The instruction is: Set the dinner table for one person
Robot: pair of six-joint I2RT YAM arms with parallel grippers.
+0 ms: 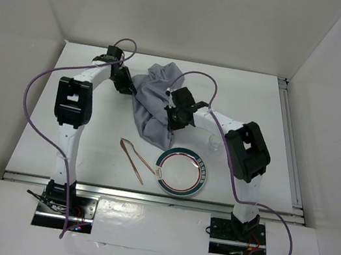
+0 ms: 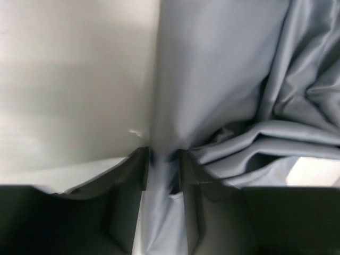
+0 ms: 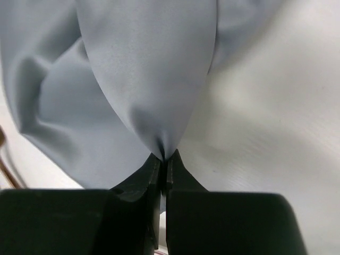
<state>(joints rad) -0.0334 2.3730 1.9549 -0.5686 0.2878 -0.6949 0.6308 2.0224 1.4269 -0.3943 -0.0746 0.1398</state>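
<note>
A crumpled grey cloth (image 1: 152, 101) lies mid-table on the white dinner table (image 1: 88, 146). My left gripper (image 1: 127, 85) is closing on the cloth's left edge; in the left wrist view the cloth (image 2: 223, 79) is between the fingers (image 2: 133, 175). My right gripper (image 1: 171, 116) is shut on the cloth's right side; in the right wrist view a fold of the cloth (image 3: 149, 79) is clamped between the fingertips (image 3: 151, 167). A white plate with a green and red rim (image 1: 182, 172) lies near the front. Copper-coloured tongs (image 1: 136, 158) lie left of it.
A small clear glass (image 1: 216, 142) stands right of the cloth, close to the right arm. White walls enclose the table on three sides. A metal rail runs along the table's right edge (image 1: 292, 149) and front edge.
</note>
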